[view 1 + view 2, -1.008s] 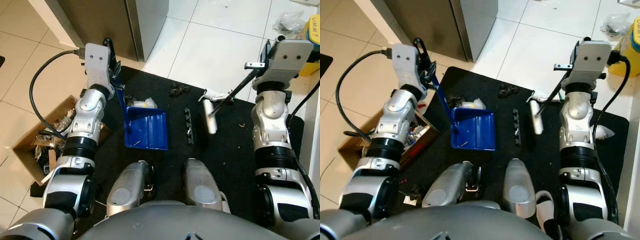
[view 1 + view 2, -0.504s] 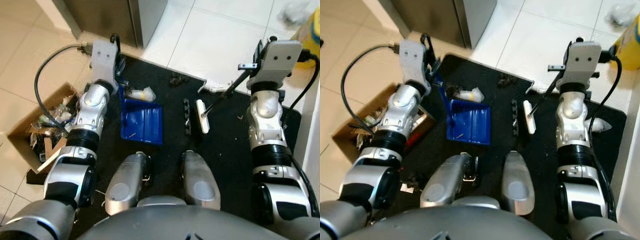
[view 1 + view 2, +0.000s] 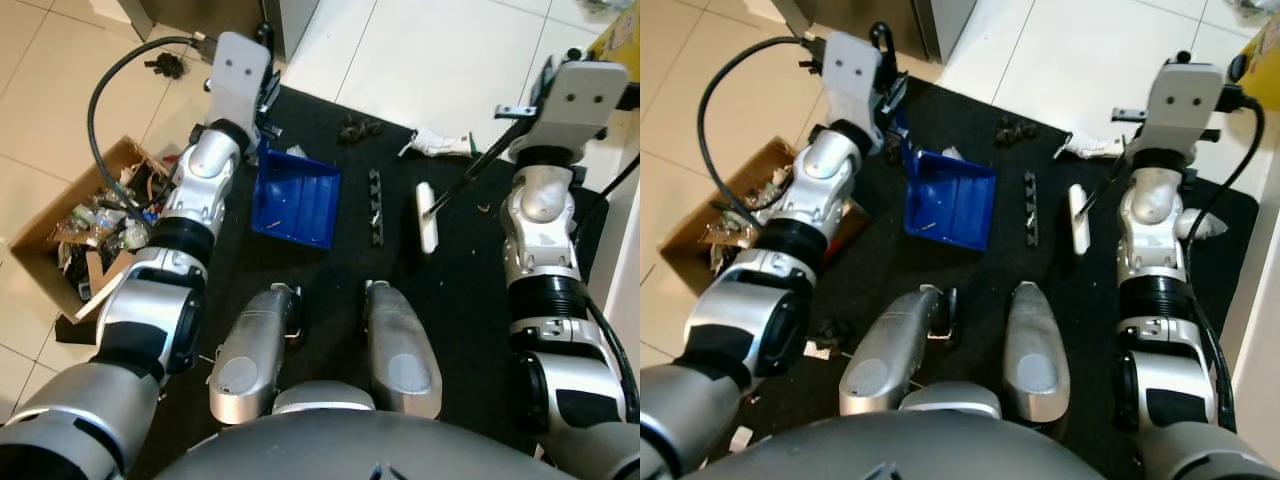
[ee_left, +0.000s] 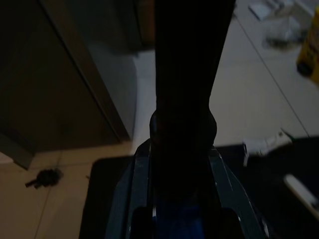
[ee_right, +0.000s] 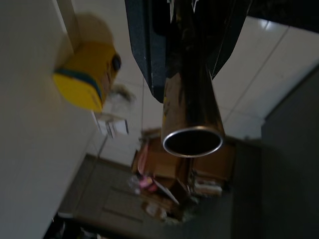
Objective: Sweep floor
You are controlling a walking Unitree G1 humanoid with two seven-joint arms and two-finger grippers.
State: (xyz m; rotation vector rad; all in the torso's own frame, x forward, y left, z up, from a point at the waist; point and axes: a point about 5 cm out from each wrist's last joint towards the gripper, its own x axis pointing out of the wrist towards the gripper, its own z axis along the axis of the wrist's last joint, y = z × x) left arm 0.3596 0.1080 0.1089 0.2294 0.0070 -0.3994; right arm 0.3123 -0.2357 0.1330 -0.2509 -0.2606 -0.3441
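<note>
Black mat (image 3: 470, 300): blue dustpan (image 3: 296, 196) gripped in left jaws, white-headed broom (image 3: 428, 215) in right jaws.

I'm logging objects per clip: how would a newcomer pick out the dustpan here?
Find the black mat in front of the robot's feet. On its left part, beside the cardboard box of rubbish, lies the dustpan, its handle at the left gripper. It is the only bright blue thing on the mat, ridged inside.

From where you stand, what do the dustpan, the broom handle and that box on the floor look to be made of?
Dustpan: glossy blue, moulded ridges, probably plastic. Broom handle: shiny hollow tube with an open rim, likely metal. Box: matte brown with bent flaps, apparently cardboard.
</note>
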